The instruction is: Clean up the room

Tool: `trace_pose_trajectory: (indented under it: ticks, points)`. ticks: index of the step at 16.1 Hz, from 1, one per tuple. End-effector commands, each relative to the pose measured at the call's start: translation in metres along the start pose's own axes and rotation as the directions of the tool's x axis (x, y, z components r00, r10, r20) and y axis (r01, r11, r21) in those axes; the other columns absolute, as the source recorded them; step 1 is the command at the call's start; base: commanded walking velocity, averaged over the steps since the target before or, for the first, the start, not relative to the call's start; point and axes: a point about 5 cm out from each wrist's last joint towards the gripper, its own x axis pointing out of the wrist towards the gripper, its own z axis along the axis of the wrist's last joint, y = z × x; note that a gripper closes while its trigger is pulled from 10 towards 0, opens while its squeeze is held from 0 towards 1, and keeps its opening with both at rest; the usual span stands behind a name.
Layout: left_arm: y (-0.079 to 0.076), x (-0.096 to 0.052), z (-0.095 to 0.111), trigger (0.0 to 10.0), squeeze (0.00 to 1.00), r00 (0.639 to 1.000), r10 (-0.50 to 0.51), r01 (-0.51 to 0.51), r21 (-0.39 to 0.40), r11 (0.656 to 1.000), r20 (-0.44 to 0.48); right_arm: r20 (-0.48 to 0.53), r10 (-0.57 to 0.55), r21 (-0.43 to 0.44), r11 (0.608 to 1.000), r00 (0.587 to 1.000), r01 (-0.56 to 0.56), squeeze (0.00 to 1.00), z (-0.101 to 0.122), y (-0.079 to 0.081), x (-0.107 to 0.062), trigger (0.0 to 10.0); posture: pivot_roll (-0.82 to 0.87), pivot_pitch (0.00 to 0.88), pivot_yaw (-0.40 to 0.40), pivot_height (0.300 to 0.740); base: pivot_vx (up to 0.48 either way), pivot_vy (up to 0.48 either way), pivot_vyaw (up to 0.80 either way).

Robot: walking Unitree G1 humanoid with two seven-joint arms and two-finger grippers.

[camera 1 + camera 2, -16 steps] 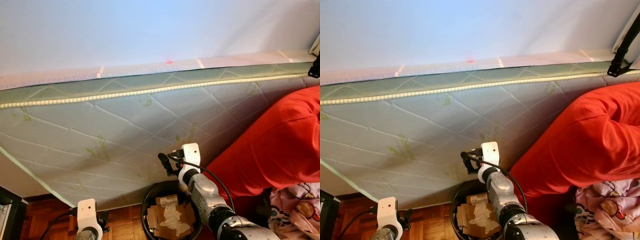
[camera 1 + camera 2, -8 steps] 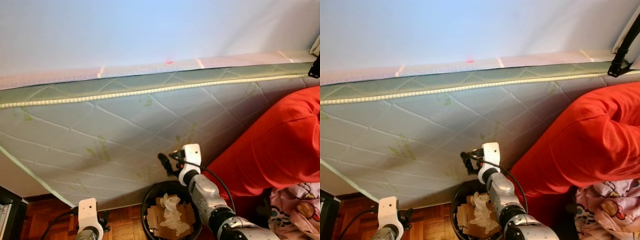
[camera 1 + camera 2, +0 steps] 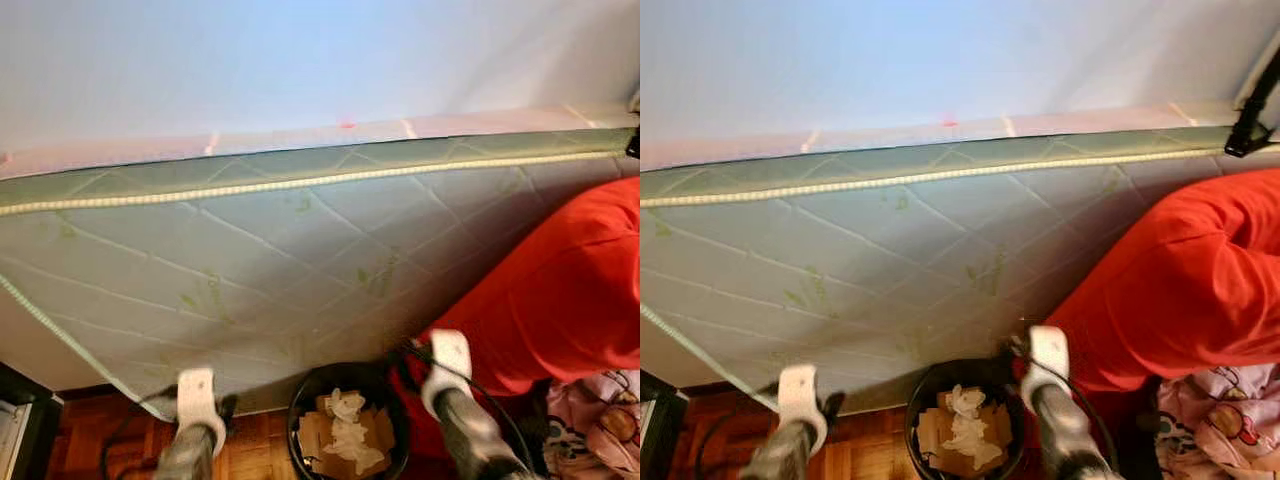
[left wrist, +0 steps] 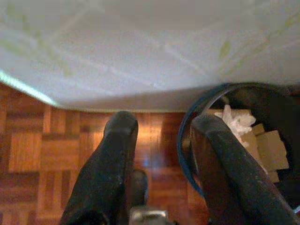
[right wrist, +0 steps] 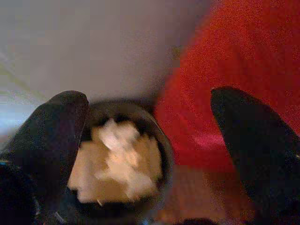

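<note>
A black round bin (image 3: 293,428) stands on the floor against the mattress side. Inside it, crumpled white paper (image 3: 345,408) lies on pieces of brown cardboard (image 3: 316,436). My right gripper (image 5: 150,110) is open with nothing between its fingers, and it hangs just right of the bin, next to the red cover. In the right wrist view the bin (image 5: 161,154) and its paper (image 5: 117,154) lie beyond the fingers. My left gripper (image 4: 161,129) is open and empty, low over the parquet just left of the bin (image 4: 185,140).
A pale quilted mattress (image 3: 250,250) with a white sheet on top spans the view. A red cover (image 3: 560,290) hangs down at the right, above a pink patterned cloth (image 3: 600,425). Dark furniture (image 3: 18,420) stands at the far left on the parquet floor (image 3: 100,440).
My right arm has drawn back from above the bin, lower and to the right. The left arm has come up slightly. The picture is blurred and has shifted a little.
</note>
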Motion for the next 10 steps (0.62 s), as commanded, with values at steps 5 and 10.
trace_pose_trajectory:
  ticks: [5, 10]
  points:
    - [-0.009, 0.0, -0.007, 10.0, 0.0, 0.998, -0.02, 0.022, 0.037, 0.999, -0.053, -0.187, -0.147, 0.049, 0.986, 0.971, 0.159, 0.0, -0.056, -0.038, -0.026, 10.0, 0.09, 0.063, 0.004, 0.74, 0.0, 0.0, 0.0]
    - [-0.011, -0.003, -0.017, 10.0, 0.0, 0.997, -0.023, 0.025, 0.035, 0.999, -0.076, -0.285, -0.2, 0.038, 0.975, 0.938, 0.22, 0.0, -0.086, -0.052, -0.044, 10.0, 0.05, 0.051, 0.012, 0.74, 0.0, 0.0, 0.0]
